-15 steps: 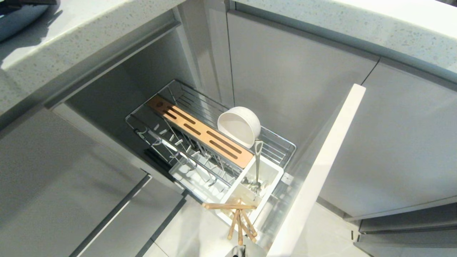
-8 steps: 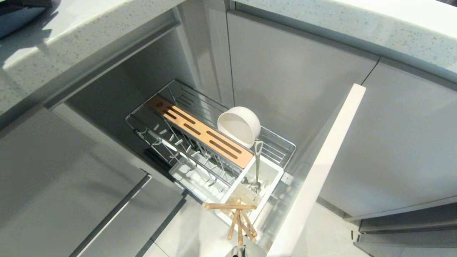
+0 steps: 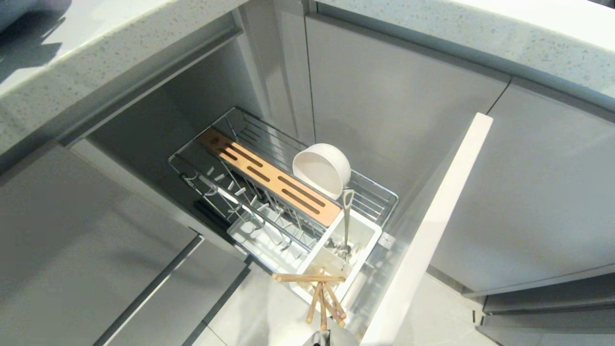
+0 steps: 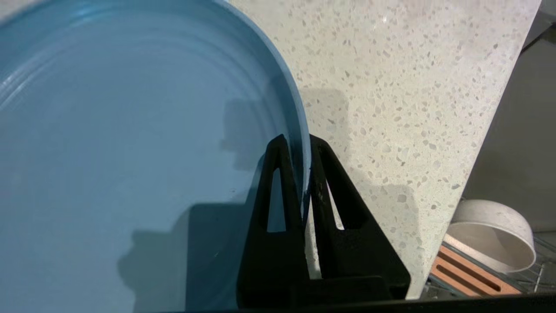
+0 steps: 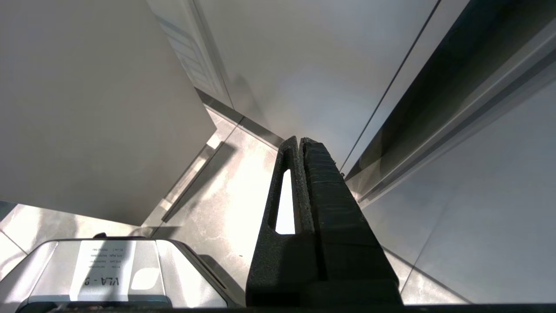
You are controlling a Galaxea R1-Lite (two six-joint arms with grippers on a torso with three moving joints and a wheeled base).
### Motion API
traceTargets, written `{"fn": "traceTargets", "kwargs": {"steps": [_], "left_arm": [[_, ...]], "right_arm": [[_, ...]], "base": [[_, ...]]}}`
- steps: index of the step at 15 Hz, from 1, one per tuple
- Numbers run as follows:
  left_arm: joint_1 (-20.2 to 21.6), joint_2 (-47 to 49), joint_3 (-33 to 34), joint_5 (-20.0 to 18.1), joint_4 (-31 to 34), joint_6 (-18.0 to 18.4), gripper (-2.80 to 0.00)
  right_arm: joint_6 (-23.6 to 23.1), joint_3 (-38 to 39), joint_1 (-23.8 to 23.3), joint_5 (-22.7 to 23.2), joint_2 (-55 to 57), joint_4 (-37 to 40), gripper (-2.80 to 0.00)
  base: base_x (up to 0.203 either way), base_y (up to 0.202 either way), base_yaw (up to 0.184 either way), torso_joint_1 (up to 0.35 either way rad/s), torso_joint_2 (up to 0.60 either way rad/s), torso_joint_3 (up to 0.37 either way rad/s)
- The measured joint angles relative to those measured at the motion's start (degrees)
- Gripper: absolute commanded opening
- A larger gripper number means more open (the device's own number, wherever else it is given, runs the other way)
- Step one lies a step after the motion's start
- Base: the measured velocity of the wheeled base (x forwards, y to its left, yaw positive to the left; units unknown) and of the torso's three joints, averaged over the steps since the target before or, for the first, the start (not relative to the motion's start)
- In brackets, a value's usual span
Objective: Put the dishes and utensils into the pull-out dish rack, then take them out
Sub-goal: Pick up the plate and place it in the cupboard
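My left gripper (image 4: 304,143) is shut on the rim of the light-blue plate (image 4: 130,130), one finger inside the rim and one outside, over the speckled countertop (image 4: 391,87). The pull-out dish rack (image 3: 379,194) stands open below. The cream-white bowl (image 3: 321,170) lies on its side beside the rack's wooden strip (image 3: 269,180). In the white caddy (image 3: 367,240) stands the silver spoon (image 3: 346,216). The wooden chopsticks (image 3: 323,298) lie across the caddy's near end. My right gripper (image 5: 299,141) is shut on nothing, parked low over the floor.
The rack's pale front panel (image 3: 432,230) juts out to the right of the basket. Grey cabinet fronts (image 3: 399,110) close in behind and on both sides. The countertop edge (image 3: 120,53) overhangs the rack's left. The robot base (image 5: 108,269) sits below my right gripper.
In the head view the blue-grey shape at the top left corner has drawn back up and to the left. Nothing in the rack has moved.
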Motion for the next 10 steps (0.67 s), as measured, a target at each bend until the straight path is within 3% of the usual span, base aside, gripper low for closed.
{"fn": "traceTargets", "kwargs": {"steps": [6, 10], "left_arm": [[-0.8, -2.26, -0.02, 0.28, -3.5, 2.57, -2.8], [-0.99, -3.04, -0.02, -0.11, -15.36, 5.4, -2.8]], "right_arm": [[0.0, 0.0, 0.0, 0.0, 0.0, -0.02, -2.8], [0.0, 0.0, 0.0, 0.0, 0.0, 0.0, -2.8]], "base": [[0.0, 0.0, 0.0, 0.0, 0.0, 0.0], [0.0, 0.0, 0.0, 0.0, 0.0, 0.0]]}}
